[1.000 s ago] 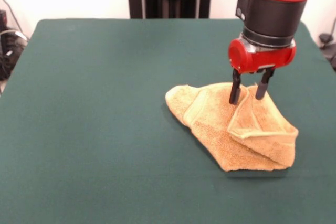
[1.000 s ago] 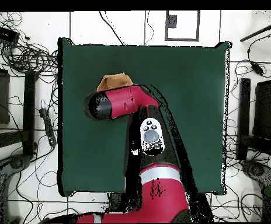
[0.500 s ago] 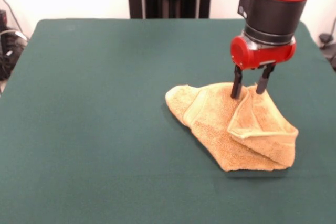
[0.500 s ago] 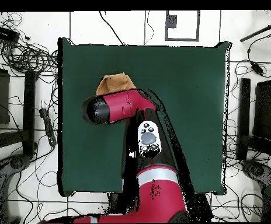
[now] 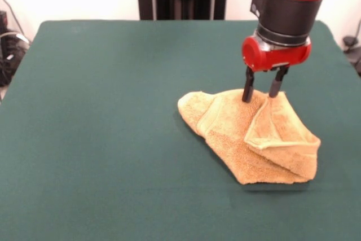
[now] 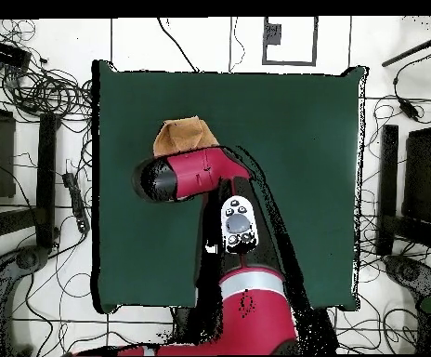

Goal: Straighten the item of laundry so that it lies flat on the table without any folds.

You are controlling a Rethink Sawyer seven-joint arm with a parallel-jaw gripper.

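Towel (image 5: 248, 136) lies crumpled on the green tabletop (image 5: 101, 139), not flat: in the front view it forms a rough wedge, with a rounded lobe at its left end and a folded-over flap at its right end. That flap is a triangular layer whose hemmed edge runs down from a peak near the towel's top to a thick doubled corner at the lower right. A raised ridge runs along the left lobe where the cloth is folded on itself.

Directly above the towel's top edge hangs the hand (image 5: 260, 91), its two dark fingers (image 5: 247, 87) pointing straight down and spread apart, with a clear gap between them. In the front view, the left fingertip ends at the towel's upper edge; the right fingertip ends just at the peak of the flap. Whether either tip touches the cloth cannot be told. Nothing is pinched between them.

From overhead, the towel (image 6: 182, 136) shows as a tan patch partly covered by the red arm (image 6: 196, 172).
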